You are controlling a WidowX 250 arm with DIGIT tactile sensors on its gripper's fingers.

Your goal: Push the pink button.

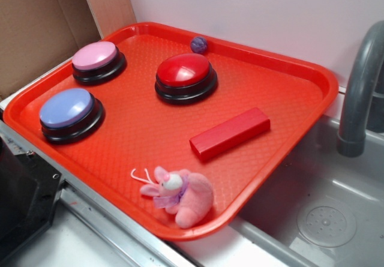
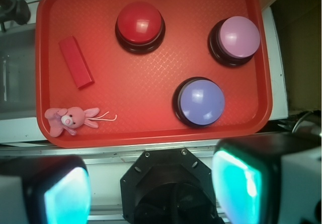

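The pink button (image 1: 96, 60) (image 2: 236, 39), pale pink dome on a black base, sits at the back left of the red tray (image 1: 288, 117) (image 2: 151, 133). In the wrist view my gripper (image 2: 153, 191) hangs high above the robot base, off the tray's near edge, well short of the button. Its teal pads (image 2: 68, 196) stand far apart with nothing between them, so it is open. The exterior view does not show the gripper.
On the tray also sit a blue-lavender button (image 1: 69, 114) (image 2: 200, 102), a red button (image 1: 185, 76) (image 2: 140, 26), a red block (image 1: 230, 133) (image 2: 75, 62), a pink plush rabbit (image 1: 180, 196) (image 2: 68, 119) and a small purple ball (image 1: 198, 44). A sink with a grey faucet (image 1: 360, 93) lies to the right.
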